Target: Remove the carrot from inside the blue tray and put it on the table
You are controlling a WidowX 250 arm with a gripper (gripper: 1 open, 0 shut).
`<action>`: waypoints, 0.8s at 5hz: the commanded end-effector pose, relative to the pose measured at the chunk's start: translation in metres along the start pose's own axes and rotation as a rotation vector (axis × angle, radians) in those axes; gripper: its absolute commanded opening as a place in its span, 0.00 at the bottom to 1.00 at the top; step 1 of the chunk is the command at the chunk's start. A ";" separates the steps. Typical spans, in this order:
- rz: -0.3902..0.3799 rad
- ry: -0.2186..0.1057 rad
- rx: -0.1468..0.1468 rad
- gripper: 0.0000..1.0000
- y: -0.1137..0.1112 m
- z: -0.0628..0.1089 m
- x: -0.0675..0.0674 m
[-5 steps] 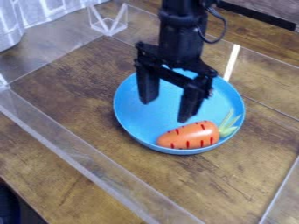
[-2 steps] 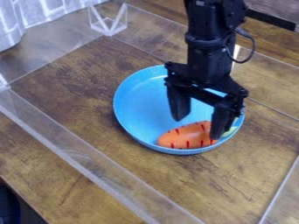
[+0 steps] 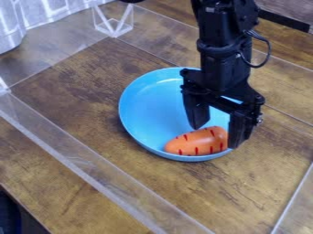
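The orange carrot [image 3: 199, 142] lies on its side in the near right part of the round blue tray [image 3: 146, 111], which rests on the dark wood table [image 3: 73, 91]. My black gripper [image 3: 222, 126] hangs straight down over the carrot's right end, open, with one finger on each side of that end. The fingertips are low, near the tray's floor, and nothing is clamped between them. The carrot's leafy top is hidden behind the right finger.
Clear acrylic walls [image 3: 86, 169] border the table along the near left and far sides. A clear folded stand [image 3: 116, 18] sits at the back. Bare wood surrounds the tray on the left and front.
The gripper has moved right and down, from over the tray's middle to astride the carrot's right end. It has stayed open. The carrot and tray have not moved.
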State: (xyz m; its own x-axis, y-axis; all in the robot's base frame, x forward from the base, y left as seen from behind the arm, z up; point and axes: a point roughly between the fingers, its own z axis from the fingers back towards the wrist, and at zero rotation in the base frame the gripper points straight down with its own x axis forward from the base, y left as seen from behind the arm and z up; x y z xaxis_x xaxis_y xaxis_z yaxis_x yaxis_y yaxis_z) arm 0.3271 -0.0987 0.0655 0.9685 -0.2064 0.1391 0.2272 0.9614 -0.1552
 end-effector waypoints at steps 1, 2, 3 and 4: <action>-0.012 -0.057 -0.005 1.00 0.002 0.013 0.006; -0.014 -0.066 -0.006 1.00 0.006 0.013 0.008; -0.016 -0.076 -0.005 1.00 0.010 0.013 0.009; -0.026 -0.088 -0.013 1.00 0.011 0.012 0.010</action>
State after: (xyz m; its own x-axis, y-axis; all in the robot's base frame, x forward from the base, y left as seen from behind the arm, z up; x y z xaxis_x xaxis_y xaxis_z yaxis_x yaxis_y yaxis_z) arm 0.3337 -0.0940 0.0642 0.9540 -0.2314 0.1906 0.2637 0.9502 -0.1662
